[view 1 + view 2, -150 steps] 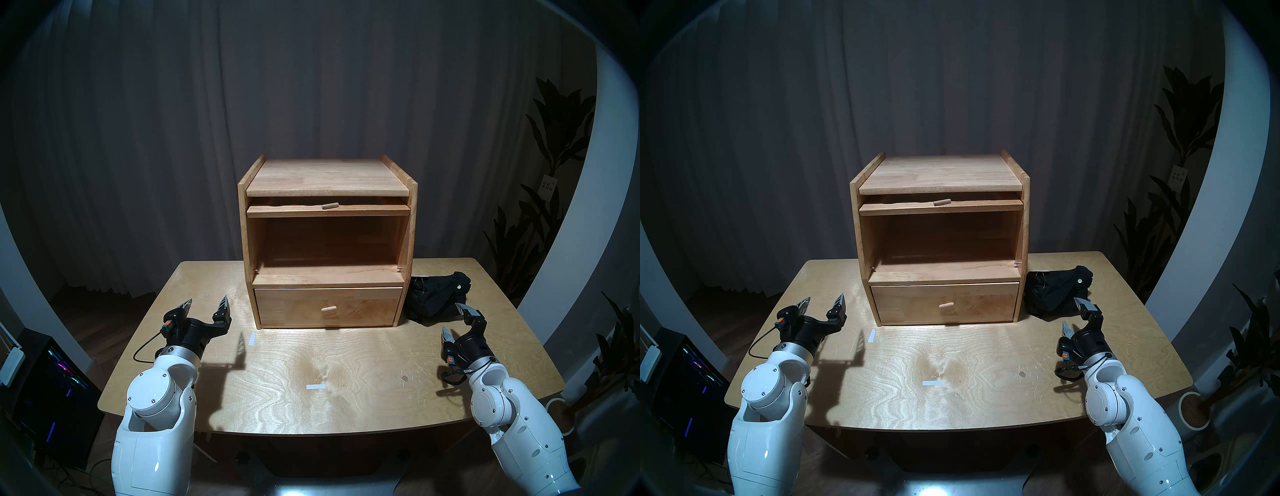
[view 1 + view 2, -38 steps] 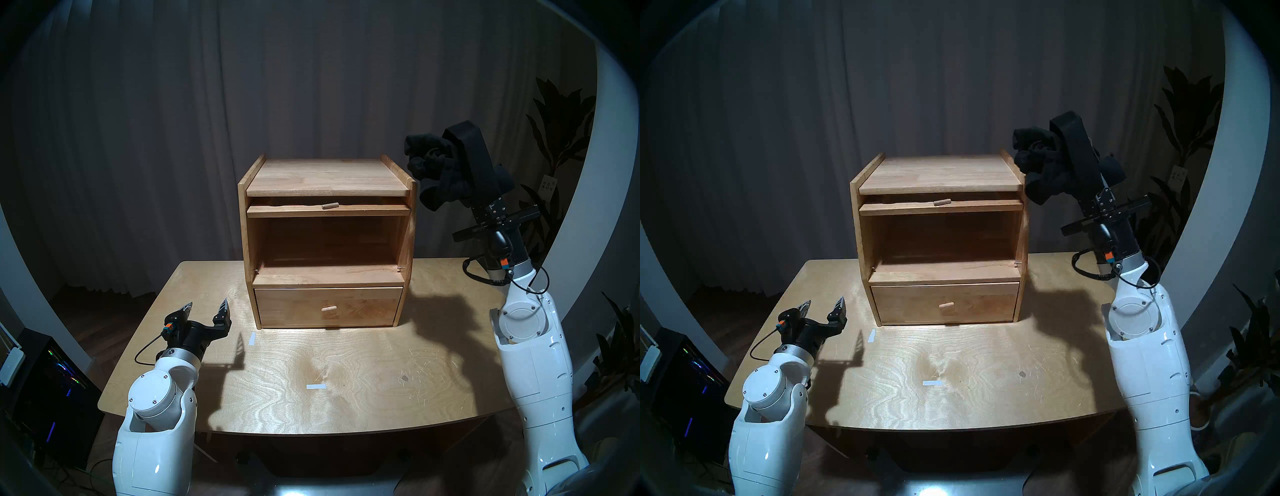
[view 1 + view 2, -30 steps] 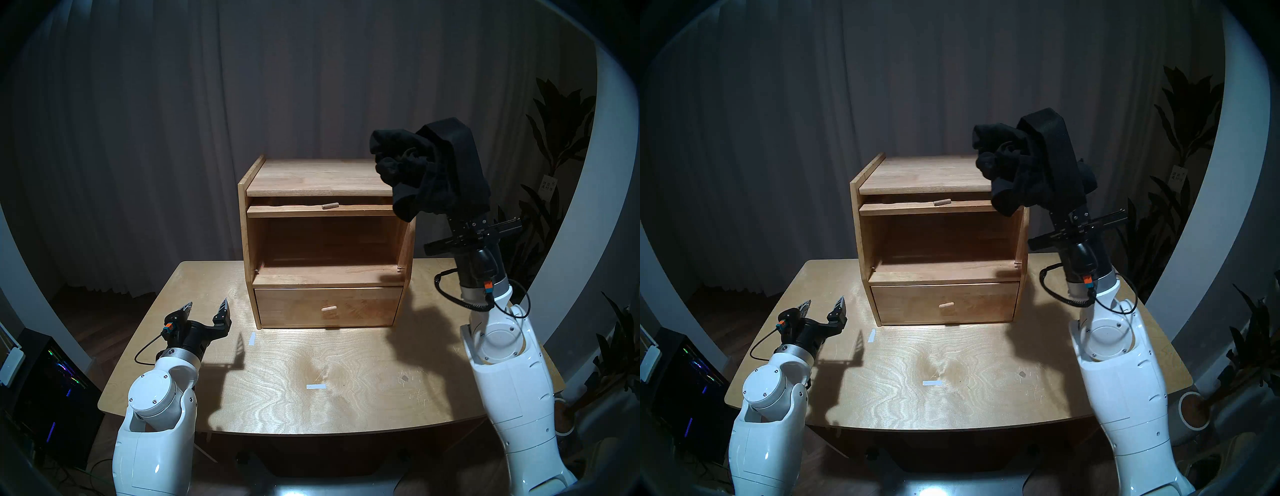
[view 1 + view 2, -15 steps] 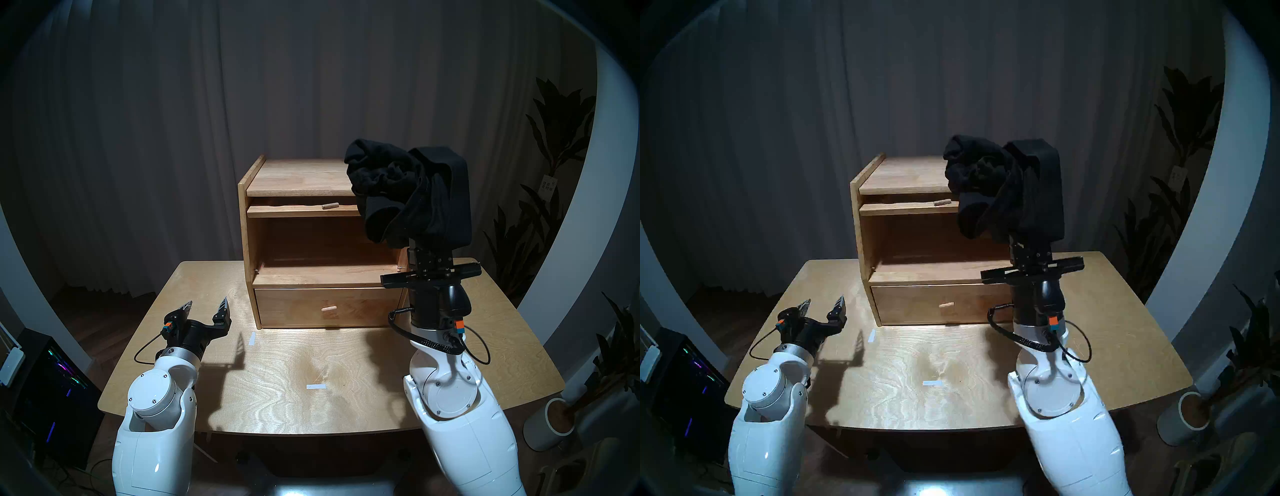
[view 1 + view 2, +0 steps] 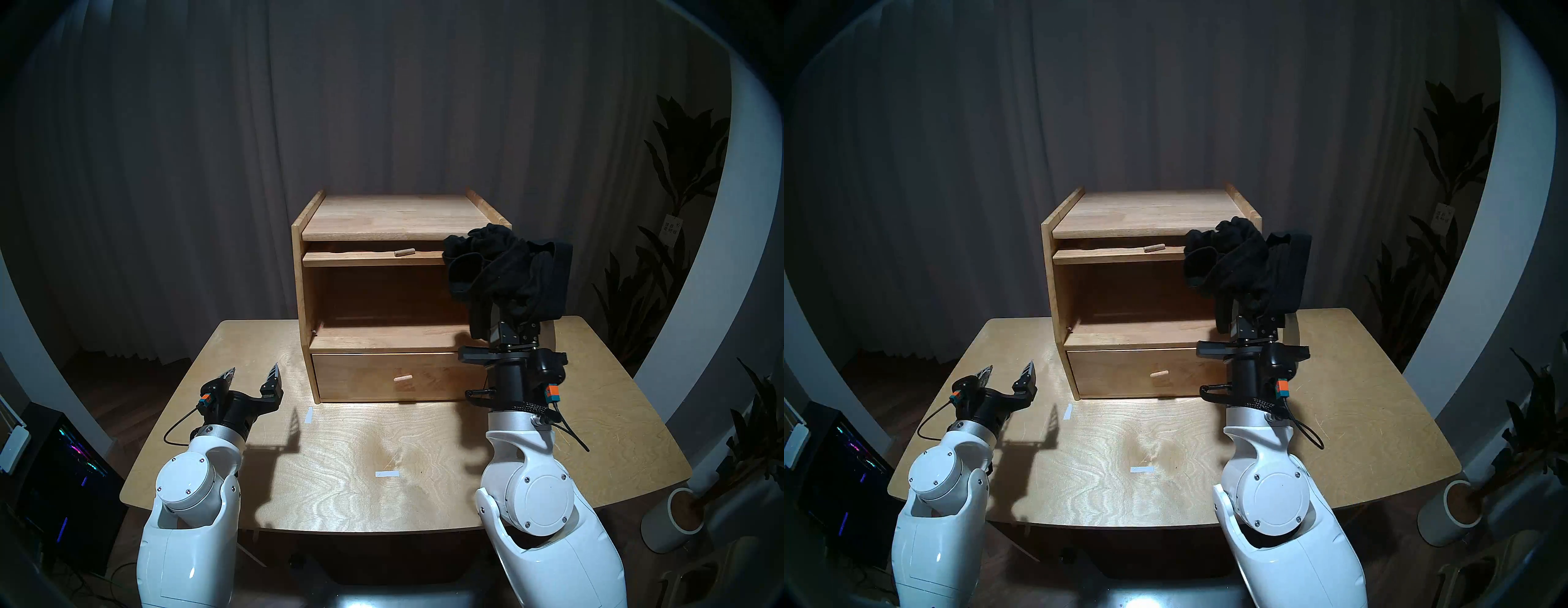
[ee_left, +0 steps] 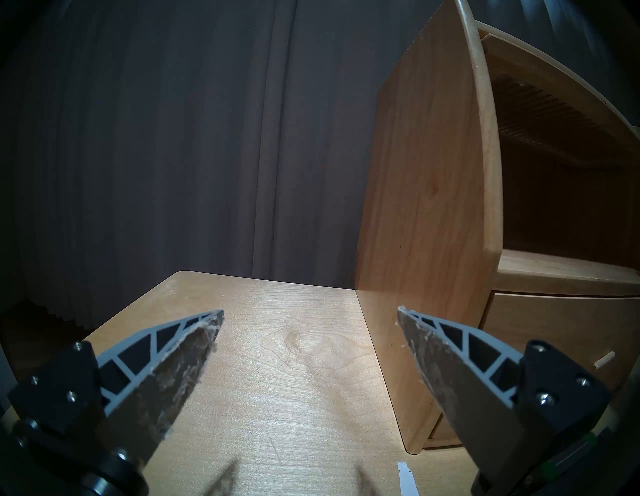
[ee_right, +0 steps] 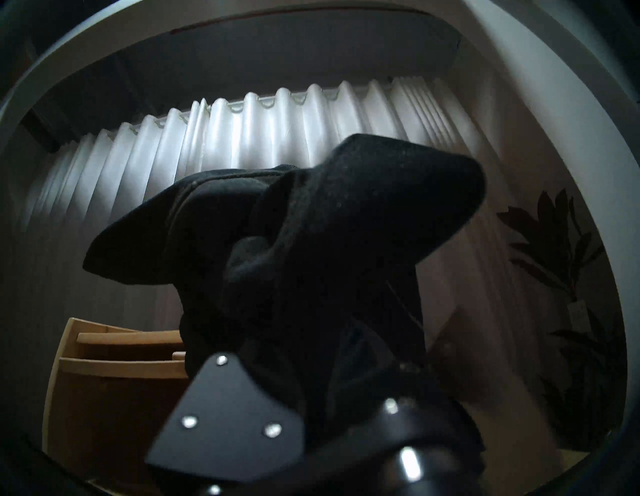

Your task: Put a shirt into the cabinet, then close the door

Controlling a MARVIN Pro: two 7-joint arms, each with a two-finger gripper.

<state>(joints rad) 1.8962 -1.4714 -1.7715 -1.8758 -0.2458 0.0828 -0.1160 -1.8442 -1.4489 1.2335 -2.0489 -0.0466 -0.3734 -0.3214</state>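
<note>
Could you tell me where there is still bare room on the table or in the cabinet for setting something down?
The cabinet's large compartment looks empty, though the shirt held by the right gripper hangs before its right side. The table is bare between both arms, apart from tape strips, and right of the cabinet. The left gripper crowds the left.

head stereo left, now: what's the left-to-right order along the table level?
Left gripper, open → white tape strip → drawer knob → right gripper, holding up the black shirt → potted plant's white pot.
</note>
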